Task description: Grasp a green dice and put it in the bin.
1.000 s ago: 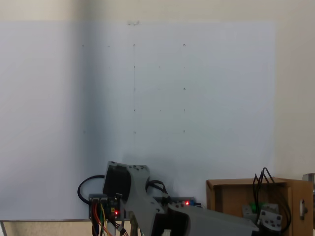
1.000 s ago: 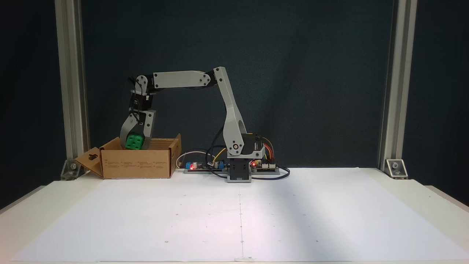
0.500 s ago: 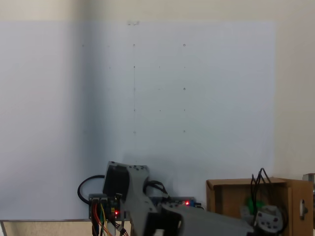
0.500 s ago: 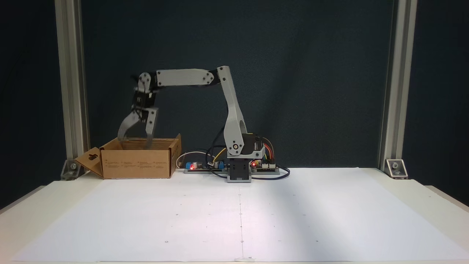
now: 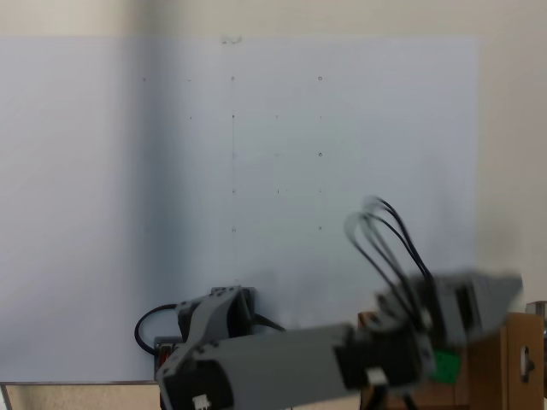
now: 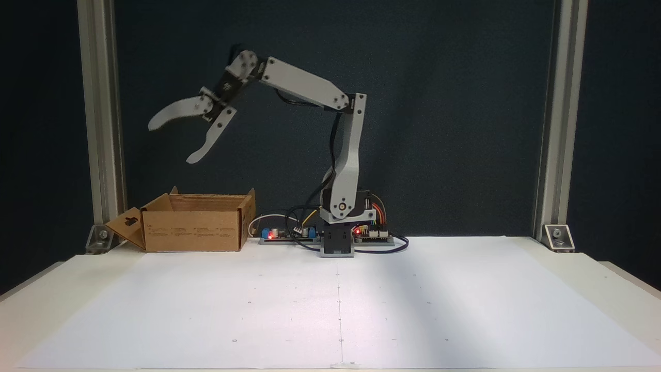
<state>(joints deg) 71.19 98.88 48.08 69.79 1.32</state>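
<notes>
The bin [image 6: 193,227], a brown cardboard box with upright flaps, stands at the back left of the table in a fixed view. My gripper [image 6: 171,143] hangs high above it, open, with nothing between its two curved fingers. The box walls hide the green dice there. In a fixed view from above, a patch of the green dice [image 5: 445,367] shows inside the bin [image 5: 521,359], partly covered by the blurred grey arm [image 5: 282,359] that crosses over it.
Circuit boards with red lights and cables [image 6: 279,233] lie beside the arm's base [image 6: 338,243]. Aluminium posts [image 6: 100,119] [image 6: 557,119] stand at both back corners. A wide white paper sheet [image 6: 335,305] covers the table in front.
The gripper, which held the green dice at the bin's open top, opened and let it go. The arm then swung the open gripper up, well above the box.
</notes>
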